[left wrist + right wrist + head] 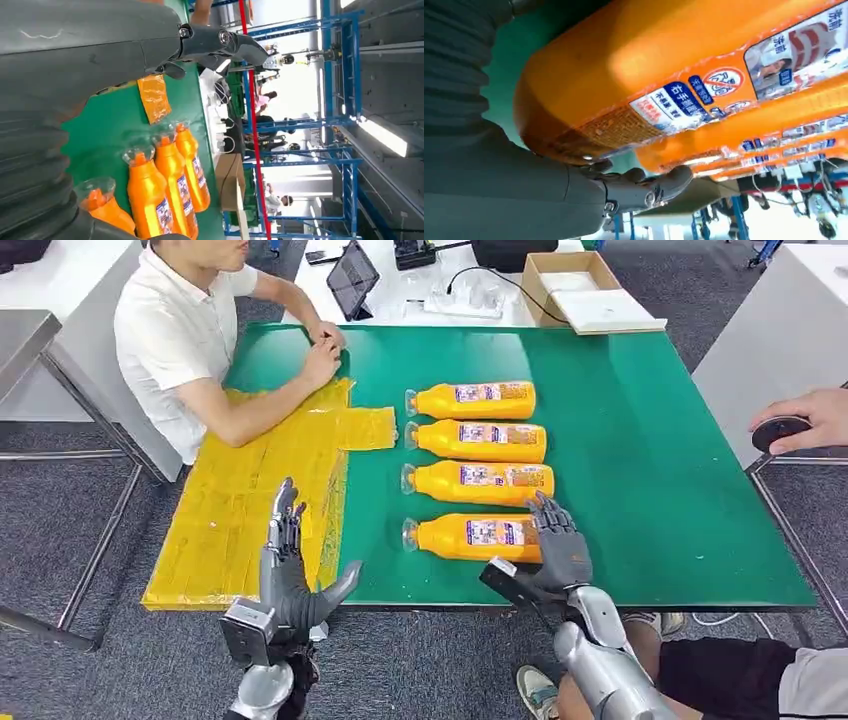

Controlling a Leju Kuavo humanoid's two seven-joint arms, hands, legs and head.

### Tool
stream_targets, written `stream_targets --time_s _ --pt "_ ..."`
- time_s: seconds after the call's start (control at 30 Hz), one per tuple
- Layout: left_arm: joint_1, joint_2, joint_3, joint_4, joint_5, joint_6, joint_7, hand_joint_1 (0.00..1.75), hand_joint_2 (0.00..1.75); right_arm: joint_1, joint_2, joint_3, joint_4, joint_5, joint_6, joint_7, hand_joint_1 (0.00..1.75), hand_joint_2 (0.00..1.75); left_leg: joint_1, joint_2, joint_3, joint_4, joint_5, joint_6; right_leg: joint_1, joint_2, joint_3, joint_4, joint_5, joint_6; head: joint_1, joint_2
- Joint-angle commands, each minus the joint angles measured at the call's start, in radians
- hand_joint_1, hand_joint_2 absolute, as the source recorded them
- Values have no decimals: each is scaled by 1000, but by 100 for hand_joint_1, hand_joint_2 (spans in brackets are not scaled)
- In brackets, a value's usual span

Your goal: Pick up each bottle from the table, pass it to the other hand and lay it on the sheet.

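On the green table (650,490), four orange bottles (480,440) lie in a column, caps toward the yellow sheet (250,490). Over the nearest bottle (470,537), close to the table's front edge, the right hand (560,545) rests on its base end; whether it grips, I cannot tell. The left hand (290,570) hovers open, empty, over the sheet's near corner.

Robotics lab or workshop: blue metal racks (345,120), cabled worktable (450,290), seated operators.
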Motion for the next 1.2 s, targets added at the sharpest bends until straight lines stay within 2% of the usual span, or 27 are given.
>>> stream_targets --time_s 0.03,0.17,0.27,0.37,0.4,0.43,0.57,0.67,0.87,1.03,1.1,1.17,1.2 --pt "-40 17 -22 61 0 -2 -1 0 175 -97 -4 82 168 48 19 61 0 175 1 1 4 -1 -1 -2 1 0 3 -1 -1 -2 0 0" --pt "-40 17 -22 60 -1 -2 0 0 175 -114 -14 114 187 103 25 126 0 175 0 0 3 -1 0 -1 1 -1 3 -1 -1 -1 0 0" --pt "-49 15 -25 69 -2 -6 3 0 175 -147 -22 134 216 137 73 163 0 175 0 1 4 0 -1 -1 1 0 3 0 -1 -1 0 0" --pt "-60 14 -25 78 1 -8 4 0 175 -170 -19 127 244 118 149 141 2 175 0 1 6 -1 0 -2 0 -1 5 -1 -1 -2 0 0" --pt "-62 14 -26 81 1 -9 4 0 175 -172 -18 127 250 114 165 131 131 175 1 0 7 -1 -1 -2 1 -2 7 -1 -1 -2 1 0" --pt "-64 14 -25 84 3 -11 4 0 175 -172 -18 126 260 107 190 124 162 175 1 0 7 -1 -1 -2 1 -2 7 -1 -1 -2 0 0" --pt "-64 15 -25 87 4 -12 3 0 175 -172 -19 128 263 107 204 117 162 175 1 0 8 -1 0 -2 1 -1 7 -1 0 -2 0 0" --pt "-63 15 -24 87 5 -12 2 0 175 -167 -17 129 265 107 206 116 171 175 1 0 10 -1 0 -2 2 -3 10 -2 -1 -3 0 0" --pt "-61 19 -18 86 7 -13 -2 0 175 -156 -13 145 278 110 266 131 169 175 1 1 13 -1 0 -2 1 -2 12 -2 0 -2 0 0" --pt "-57 19 -15 85 8 -12 -8 0 175 -143 -12 142 280 101 271 124 171 175 2 0 16 -3 -1 -3 2 -3 16 -4 -1 -3 0 0" --pt "-56 19 -10 84 11 -9 -11 0 175 -136 -7 138 274 92 262 108 169 175 2 0 16 -2 0 -3 3 -4 16 -3 -1 -3 1 0" --pt "-52 18 -2 78 14 -7 -15 0 175 -121 9 107 255 42 221 49 173 175 2 0 17 -3 0 -3 2 -3 17 -4 -1 -3 0 0" --pt "-49 17 0 74 15 -6 -16 0 175 -115 15 96 246 24 207 25 169 175 2 0 17 -3 0 -2 2 -3 16 -4 -1 -3 0 0"
